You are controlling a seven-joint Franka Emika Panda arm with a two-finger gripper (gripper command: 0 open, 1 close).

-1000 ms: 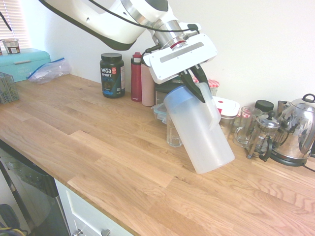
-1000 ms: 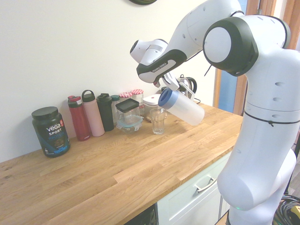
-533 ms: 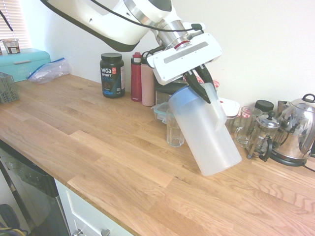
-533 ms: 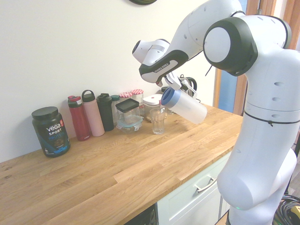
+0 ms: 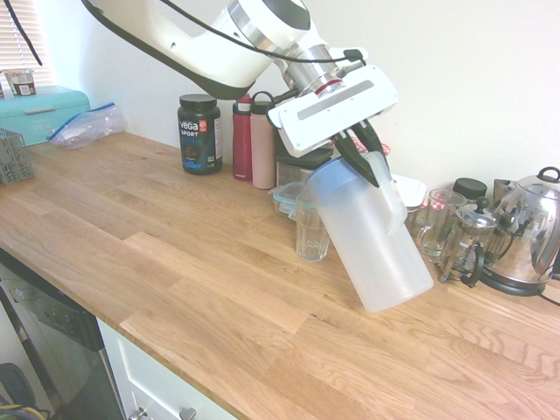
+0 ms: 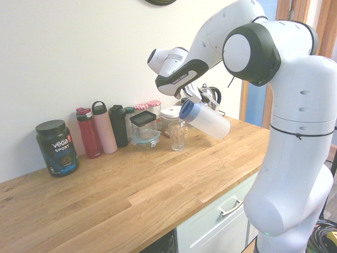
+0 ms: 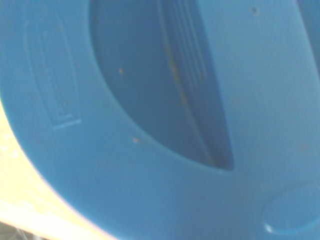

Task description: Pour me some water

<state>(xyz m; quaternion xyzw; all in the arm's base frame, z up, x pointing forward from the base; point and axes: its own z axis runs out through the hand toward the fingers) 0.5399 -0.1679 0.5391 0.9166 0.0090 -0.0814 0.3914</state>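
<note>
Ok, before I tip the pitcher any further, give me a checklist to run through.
1. Gripper shut on the pitcher's handle: ok.
2. Pitcher tilted, lid end toward the glass: ok.
3. Glass upright on the counter: ok.
4. Blue lid on the pitcher: ok.
5. Lid's spout opening lined up with the glass: cannot tell.
6. Water in the glass: cannot tell.

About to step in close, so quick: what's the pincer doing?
Pincer: closed, holding the tilted pitcher by its handle.
</note>
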